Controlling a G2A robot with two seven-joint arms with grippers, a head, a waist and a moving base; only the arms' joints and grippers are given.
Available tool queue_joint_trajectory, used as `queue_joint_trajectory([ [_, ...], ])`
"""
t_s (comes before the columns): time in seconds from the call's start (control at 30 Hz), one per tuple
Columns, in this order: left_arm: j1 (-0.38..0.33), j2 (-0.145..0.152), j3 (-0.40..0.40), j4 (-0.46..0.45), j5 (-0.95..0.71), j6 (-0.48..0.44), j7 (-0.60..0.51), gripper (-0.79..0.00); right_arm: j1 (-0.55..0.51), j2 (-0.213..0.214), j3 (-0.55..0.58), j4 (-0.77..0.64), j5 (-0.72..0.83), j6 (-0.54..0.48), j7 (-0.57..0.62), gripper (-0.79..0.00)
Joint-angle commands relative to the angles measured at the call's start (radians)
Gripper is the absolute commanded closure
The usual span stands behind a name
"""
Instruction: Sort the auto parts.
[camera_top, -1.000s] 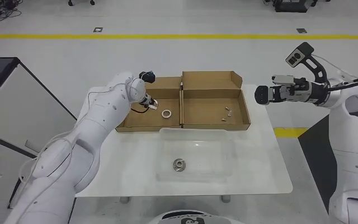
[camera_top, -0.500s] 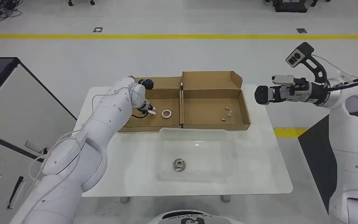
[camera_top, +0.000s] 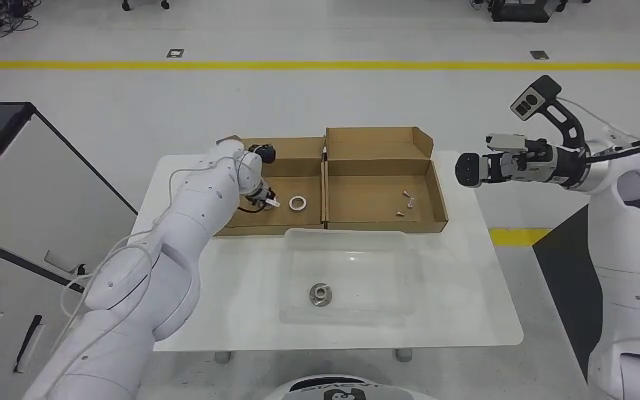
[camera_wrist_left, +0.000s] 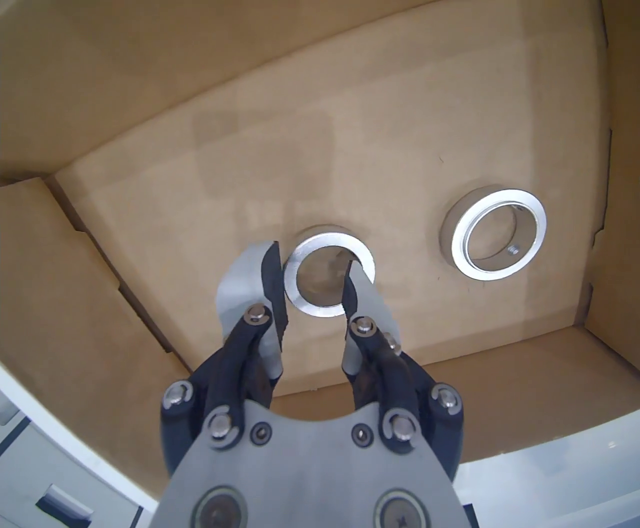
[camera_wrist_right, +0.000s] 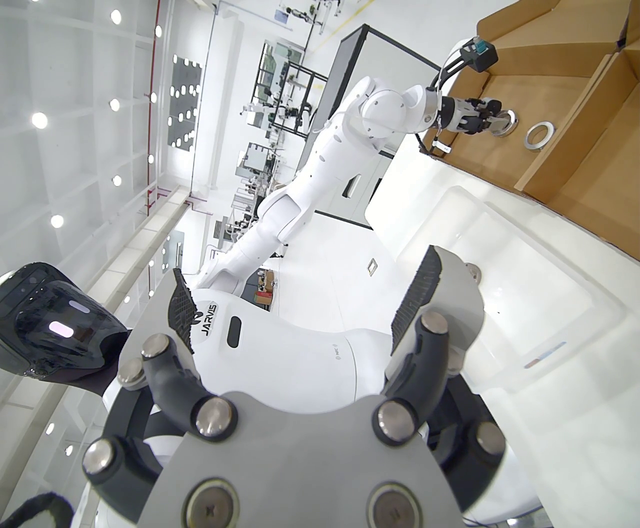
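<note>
**Top view, with wrist details.** Two open cardboard boxes stand side by side on the table (camera_top: 470, 300): the left box (camera_top: 250, 218) toward 11 o'clock of its centre, the right box (camera_top: 370, 195) toward 1 o'clock. A clear bin (camera_top: 385, 262) lies at 6 o'clock of both boxes, just beside them, and holds one metal flanged part (camera_top: 320, 293). Small bolts (camera_top: 405, 200) lie in the right box.

Two metal rings lie in the left box (both flat on the cardboard floor): a plain ring (camera_wrist_left: 327, 244), and a collar ring (camera_wrist_left: 457, 240) at 3 o'clock of it, apart from it. The box walls enclose both.

The left arm bends over the left box's 9 o'clock wall. The left gripper (camera_wrist_left: 310, 280) points down at the plain ring, fingers apart, one outside its rim, the other over its hole. Contact cannot be told.

The right gripper (camera_top: 468, 169) hangs off the table at 3 o'clock, fingers spread wide, holding nothing.
</note>
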Motion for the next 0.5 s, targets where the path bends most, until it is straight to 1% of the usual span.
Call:
queue_joint_trajectory([
  [0.0, -0.004, -0.002, -0.004, 0.003, -0.002, -0.002, 0.003, -0.785, 0.0, 0.0, 0.0, 0.0, 0.0, 0.0, 0.0, -0.785],
  [0.2, -0.043, 0.0, -0.037, -0.018, -0.028, -0.004, 0.016, -0.785, 0.0, 0.0, 0.0, 0.0, 0.0, 0.0, 0.0, -0.785],
  [0.3, -0.065, 0.009, -0.059, -0.058, -0.036, -0.01, 0.022, -0.785, 0.0, 0.0, 0.0, 0.0, 0.0, 0.0, 0.0, -0.785],
  [0.4, -0.077, 0.024, -0.085, -0.136, -0.041, -0.032, 0.012, -0.785, 0.0, 0.0, 0.0, 0.0, 0.0, 0.0, 0.0, -0.785],
  [0.47, -0.075, 0.04, -0.103, -0.214, -0.036, -0.054, -0.005, -0.785, 0.0, 0.0, 0.0, 0.0, 0.0, 0.0, 0.0, -0.785],
])
